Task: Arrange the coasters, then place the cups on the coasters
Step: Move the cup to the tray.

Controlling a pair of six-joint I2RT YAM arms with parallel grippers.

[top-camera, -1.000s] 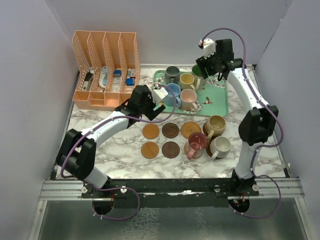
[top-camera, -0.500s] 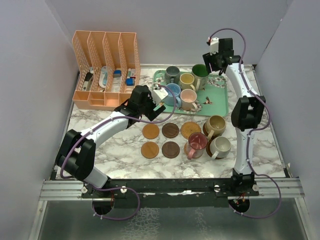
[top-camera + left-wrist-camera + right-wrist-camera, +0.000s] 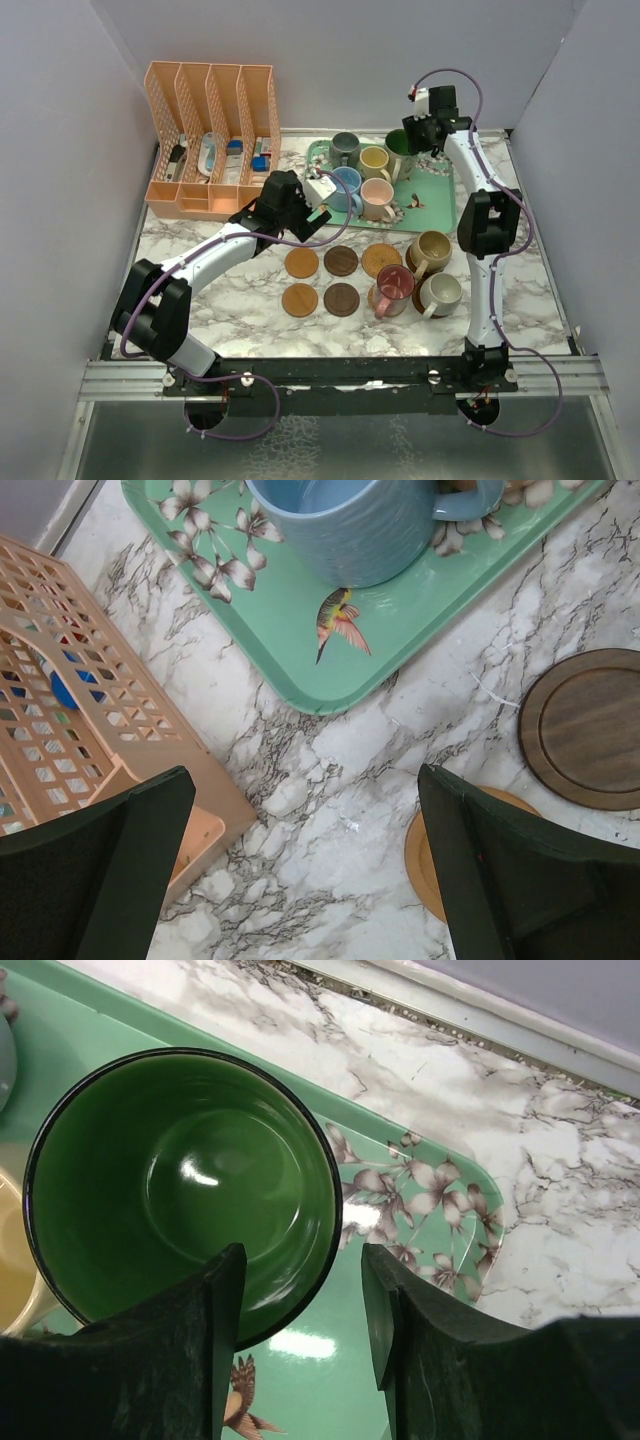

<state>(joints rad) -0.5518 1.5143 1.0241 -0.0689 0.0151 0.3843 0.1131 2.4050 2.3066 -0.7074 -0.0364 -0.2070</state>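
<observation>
Five coasters lie bare on the marble, among them an orange one and a dark brown one. A tan cup, a dark red cup and a cream-white cup stand on coasters at the right. The grey, yellow, blue, pink and green cups stand on the teal tray. My right gripper is open astride the near rim of the green cup, one finger over its inside. My left gripper is wide open over bare marble beside the tray's corner.
A peach mesh organiser holding small items stands at the back left, its corner close to my left finger. In the left wrist view the blue cup is ahead, a dark coaster to the right. Grey walls enclose the table.
The right arm has swung its gripper left and down onto the green cup, and its jaws have narrowed. The left arm has not moved.
</observation>
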